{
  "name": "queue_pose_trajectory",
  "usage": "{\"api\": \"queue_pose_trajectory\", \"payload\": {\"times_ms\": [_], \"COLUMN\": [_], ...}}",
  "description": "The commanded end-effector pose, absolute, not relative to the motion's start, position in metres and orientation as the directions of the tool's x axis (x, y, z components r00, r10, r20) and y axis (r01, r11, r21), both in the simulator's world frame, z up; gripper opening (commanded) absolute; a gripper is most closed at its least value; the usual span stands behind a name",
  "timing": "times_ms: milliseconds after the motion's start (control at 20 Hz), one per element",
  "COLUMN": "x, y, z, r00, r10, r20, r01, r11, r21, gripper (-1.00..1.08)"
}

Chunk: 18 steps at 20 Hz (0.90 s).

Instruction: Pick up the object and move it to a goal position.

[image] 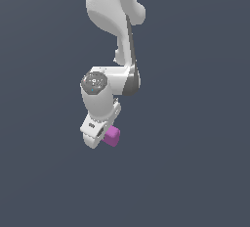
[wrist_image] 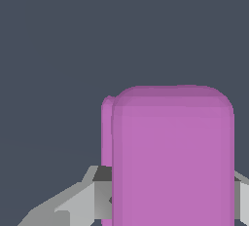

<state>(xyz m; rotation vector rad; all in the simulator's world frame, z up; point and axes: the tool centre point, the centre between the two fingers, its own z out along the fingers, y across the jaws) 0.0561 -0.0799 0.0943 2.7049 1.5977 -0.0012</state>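
At five o'clock of the white arm's wrist, the jaws (image: pixel 104 140) clench the small rounded magenta-purple block (image: pixel 113 136), their fingertips mostly hidden behind it in the wrist view.

So the block (image: pixel 113 136) is a small magenta-purple chunk with rounded edges, totally plain, no markings. From outside only one end pokes out, a bit tilted. Up close in the wrist view the block (wrist_image: pixel 172 157) shows one broad smooth face and fills much of the frame.
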Motion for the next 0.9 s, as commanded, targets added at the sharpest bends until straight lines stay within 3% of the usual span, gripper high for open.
{"api": "queue_pose_trajectory", "payload": {"times_ms": [0,850], "x": [0.052,-0.009], "y": [-0.075,-0.002], "z": [0.104,0.234], "r00": [0.482,0.482], "r10": [0.876,0.876], "r20": [0.000,-0.003], "r01": [0.876,0.876], "r11": [-0.482,-0.482], "r21": [0.001,0.002], "gripper": [-1.00,-1.00]}}
